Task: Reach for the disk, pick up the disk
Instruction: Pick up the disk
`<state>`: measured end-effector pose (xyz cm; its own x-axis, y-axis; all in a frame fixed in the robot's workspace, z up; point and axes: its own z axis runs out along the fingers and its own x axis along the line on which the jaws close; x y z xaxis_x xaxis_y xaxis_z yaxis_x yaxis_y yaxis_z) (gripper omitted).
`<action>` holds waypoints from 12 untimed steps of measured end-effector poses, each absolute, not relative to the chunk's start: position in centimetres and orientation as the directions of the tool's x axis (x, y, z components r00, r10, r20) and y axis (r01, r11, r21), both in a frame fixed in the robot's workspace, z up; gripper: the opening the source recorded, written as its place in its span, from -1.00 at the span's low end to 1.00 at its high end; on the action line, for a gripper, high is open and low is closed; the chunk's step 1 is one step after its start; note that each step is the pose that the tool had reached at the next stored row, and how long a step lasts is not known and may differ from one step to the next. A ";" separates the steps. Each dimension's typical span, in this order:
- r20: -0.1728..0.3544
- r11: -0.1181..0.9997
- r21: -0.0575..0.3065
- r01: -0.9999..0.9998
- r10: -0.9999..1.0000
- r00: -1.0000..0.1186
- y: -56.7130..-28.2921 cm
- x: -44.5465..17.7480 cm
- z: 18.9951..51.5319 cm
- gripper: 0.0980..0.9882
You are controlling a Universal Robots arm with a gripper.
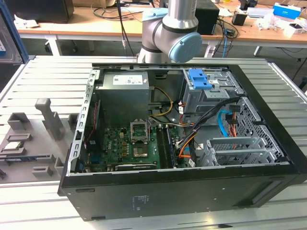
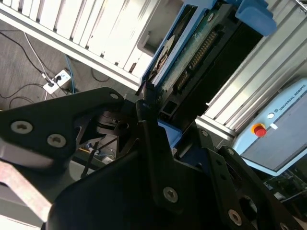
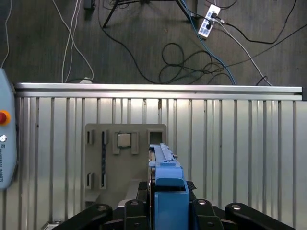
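Gripper (image 3: 166, 203) | clamped on the disk (image 3: 161, 154), held edge-on | blue rail (image 3: 169, 176) between fingers | grey fixture tray (image 3: 125, 140), slatted aluminium table (image 3: 230, 143) beneath

The computer case (image 1: 192, 191) lies on the counter (image 1: 48, 76), the fixture tray (image 1: 29, 143) at the exterior view's left. The disk (image 3: 160, 155) sits in the pincer (image 2: 151, 96), over the counter.

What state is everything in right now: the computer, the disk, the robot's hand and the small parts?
Case: lying on its side, panel off, insides exposed.
Disk: held on edge in the hand, above the table.
Hand: shut on the disk.
Chip: lying flat in the grey tray.
Blue bracket: sitting on the drive cage.
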<state>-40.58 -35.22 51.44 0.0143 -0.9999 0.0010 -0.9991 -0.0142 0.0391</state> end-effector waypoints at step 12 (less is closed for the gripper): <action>0.001 -0.014 0.039 -0.999 -1.000 0.014 -35.2 -40.5 54.5 -0.39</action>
